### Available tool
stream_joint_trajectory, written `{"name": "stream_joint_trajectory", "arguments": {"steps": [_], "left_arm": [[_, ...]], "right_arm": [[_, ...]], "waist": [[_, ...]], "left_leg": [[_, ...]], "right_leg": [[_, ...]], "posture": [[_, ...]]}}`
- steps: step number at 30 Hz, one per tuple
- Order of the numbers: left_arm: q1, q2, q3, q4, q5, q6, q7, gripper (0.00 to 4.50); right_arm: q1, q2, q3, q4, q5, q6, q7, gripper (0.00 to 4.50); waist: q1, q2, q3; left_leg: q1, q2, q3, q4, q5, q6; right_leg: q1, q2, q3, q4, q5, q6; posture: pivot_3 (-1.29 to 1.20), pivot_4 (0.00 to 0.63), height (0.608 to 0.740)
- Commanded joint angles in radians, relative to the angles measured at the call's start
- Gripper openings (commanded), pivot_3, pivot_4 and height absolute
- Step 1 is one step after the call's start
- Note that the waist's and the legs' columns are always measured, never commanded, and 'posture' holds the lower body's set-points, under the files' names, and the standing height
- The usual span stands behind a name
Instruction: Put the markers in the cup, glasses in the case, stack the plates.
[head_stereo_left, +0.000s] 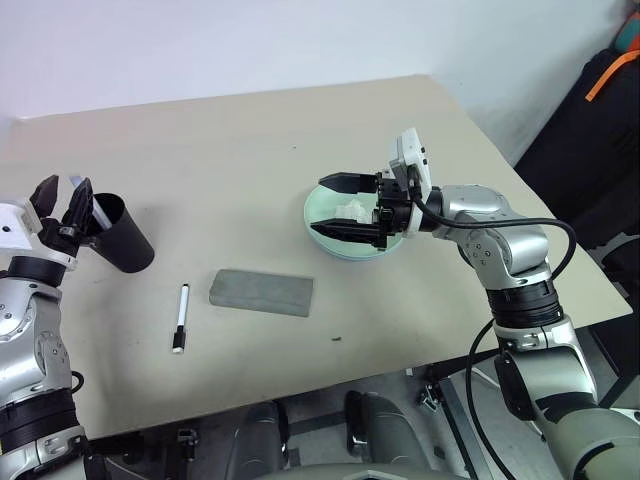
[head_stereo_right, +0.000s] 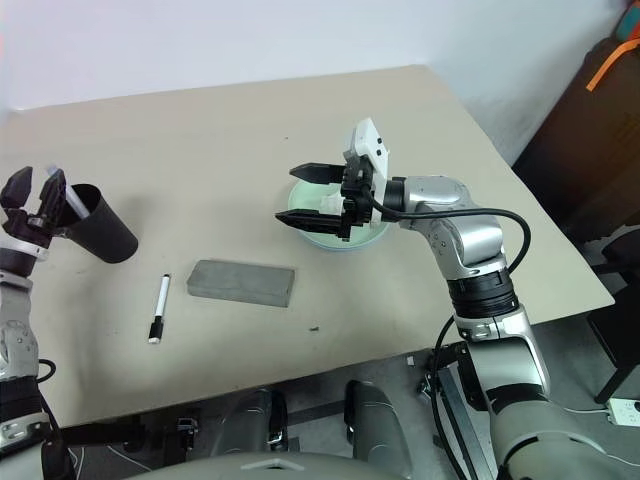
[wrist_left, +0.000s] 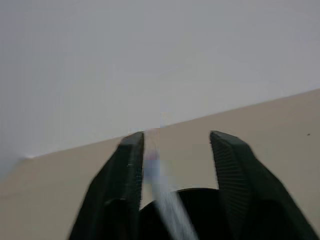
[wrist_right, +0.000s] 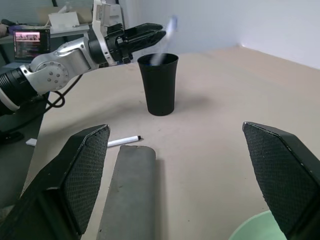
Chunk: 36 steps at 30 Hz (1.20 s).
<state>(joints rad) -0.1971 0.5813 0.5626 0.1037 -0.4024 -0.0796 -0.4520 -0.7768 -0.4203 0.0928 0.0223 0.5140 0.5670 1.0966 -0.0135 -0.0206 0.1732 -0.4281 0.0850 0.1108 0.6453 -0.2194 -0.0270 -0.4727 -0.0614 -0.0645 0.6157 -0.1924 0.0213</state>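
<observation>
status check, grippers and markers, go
Left gripper open over cup, blue-capped marker dropping in. Right gripper open above plates. Black-capped marker on table.

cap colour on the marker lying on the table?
Black, on the slim white marker beside the flat grey case; clearest in the left eye view.

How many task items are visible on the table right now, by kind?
Markers: 2, a blue-capped marker dropping into the cup, a black-capped marker lying on the table.
Cup: 1
Case: 1, shut
Plates: 1 visible for sure, the mint green plate; a second beneath cannot be told.
Tissue: 1, on the plate
Total: 6
</observation>
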Motion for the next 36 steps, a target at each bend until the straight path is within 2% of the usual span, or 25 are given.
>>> {"name": "stream_joint_trajectory", "arguments": {"steps": [1,4,5,9,12,16,19,20,22,24,28,31,36], "left_arm": [[0.007,0.007,0.005,-0.013,0.001,-0.009,0.003,3.35],[0.011,0.011,0.01,-0.036,-0.003,0.005,0.013,4.36],[0.011,0.013,0.013,-0.053,-0.013,0.023,0.017,4.47],[0.047,0.055,0.032,-0.187,-0.078,0.164,0.016,4.47],[0.105,0.105,0.074,-0.339,-0.173,0.346,0.033,4.47],[0.298,0.203,0.175,-0.631,-0.202,0.689,0.14,4.47],[0.381,0.218,0.271,-0.772,-0.35,0.874,0.174,4.47],[0.391,0.212,0.308,-0.801,-0.445,0.945,0.208,4.47],[0.415,0.192,0.366,-0.832,-0.593,1.065,0.293,4.47],[0.463,0.195,0.388,-0.849,-0.678,1.165,0.347,4.47],[0.556,0.179,0.316,-0.934,-0.653,1.213,0.414,4.47],[0.536,0.154,0.235,-0.923,-0.673,1.25,0.484,4.47],[0.481,0.127,0.088,-0.91,-0.615,1.243,0.522,4.47]], "right_arm": [[-0.009,-0.009,-0.003,-0.025,-0.006,-0.026,0.005,4.48],[-0.006,-0.006,-0.001,-0.023,-0.01,-0.032,0.005,4.48],[-0.007,-0.004,-0.003,-0.022,-0.008,-0.031,0.005,4.48],[-0.016,0.0,-0.006,-0.003,-0.006,-0.033,0.016,4.48],[-0.028,0.0,-0.006,0.025,-0.011,-0.043,0.03,4.48],[-0.053,0.008,-0.001,0.088,-0.027,-0.074,0.057,4.48],[-0.072,0.017,0.003,0.126,-0.035,-0.096,0.071,4.48],[-0.077,0.021,0.004,0.139,-0.038,-0.105,0.078,4.48],[-0.084,0.027,0.009,0.157,-0.045,-0.123,0.09,4.48],[-0.089,0.031,0.013,0.17,-0.05,-0.134,0.099,4.48],[-0.095,0.037,0.016,0.182,-0.056,-0.143,0.112,4.48],[-0.094,0.038,0.014,0.181,-0.059,-0.141,0.114,4.48],[-0.078,0.031,0.007,0.156,-0.054,-0.124,0.109,4.48]], "waist": [[0.0,0.0,0.0],[0.0,0.0,0.0],[0.0,0.0,0.0],[-0.001,-0.001,0.0],[-0.002,-0.002,0.001],[-0.01,-0.002,0.002],[-0.007,-0.002,0.002],[-0.003,-0.002,0.002],[-0.001,-0.002,0.003],[-0.003,-0.002,0.003],[-0.006,-0.002,0.004],[-0.002,-0.002,0.004],[-0.004,-0.003,0.005]], "left_leg": [[0.0,0.0,0.0,0.0,0.0,0.0],[0.0,0.0,0.0,0.0,0.0,0.0],[0.0,0.0,0.0,0.0,0.0,0.0],[0.0,0.0,0.0,0.0,0.0,-0.001],[-0.001,0.0,0.0,0.0,0.0,-0.001],[0.0,0.0,0.0,-0.002,-0.001,-0.001],[0.0,0.0,0.0,-0.003,-0.001,-0.001],[0.0,0.0,0.0,-0.003,-0.001,-0.001],[0.0,0.0,-0.001,-0.003,-0.001,-0.001],[0.0,0.0,-0.003,-0.002,-0.001,-0.001],[0.0,0.0,-0.004,-0.002,-0.001,-0.001],[0.0,0.0,-0.004,-0.002,-0.001,-0.001],[0.0,-0.001,-0.004,-0.002,-0.001,-0.001]], "right_leg": [[0.0,0.0,0.0,0.0,0.0,0.0],[0.0,0.0,0.0,0.0,0.0,0.0],[0.0,0.0,0.0,0.0,0.0,0.0],[0.0,0.0,0.0,0.0,0.0,0.0],[0.0,0.0,0.0,-0.001,0.0,0.0],[-0.001,0.0,0.001,-0.001,0.0,0.0],[-0.002,0.0,0.001,-0.002,0.0,0.0],[-0.002,0.0,0.001,-0.002,-0.001,0.0],[-0.002,0.0,0.0,-0.002,-0.001,0.0],[-0.002,0.0,0.001,-0.002,-0.001,0.0],[-0.002,0.0,0.001,-0.003,-0.001,0.0],[-0.002,0.0,0.001,-0.004,-0.001,0.0],[-0.002,0.0,0.001,-0.004,0.0,0.0]], "posture": [[0.0,0.15,0.735],[0.0,0.15,0.735],[0.0,0.15,0.735],[0.0,0.15,0.735],[0.0,0.15,0.735],[0.0,0.15,0.735],[0.0,0.15,0.735],[0.0,0.15,0.735],[0.0,0.15,0.735],[0.0,0.15,0.735],[0.0,0.15,0.735],[0.0,0.15,0.735],[0.0,0.15,0.735]]}}
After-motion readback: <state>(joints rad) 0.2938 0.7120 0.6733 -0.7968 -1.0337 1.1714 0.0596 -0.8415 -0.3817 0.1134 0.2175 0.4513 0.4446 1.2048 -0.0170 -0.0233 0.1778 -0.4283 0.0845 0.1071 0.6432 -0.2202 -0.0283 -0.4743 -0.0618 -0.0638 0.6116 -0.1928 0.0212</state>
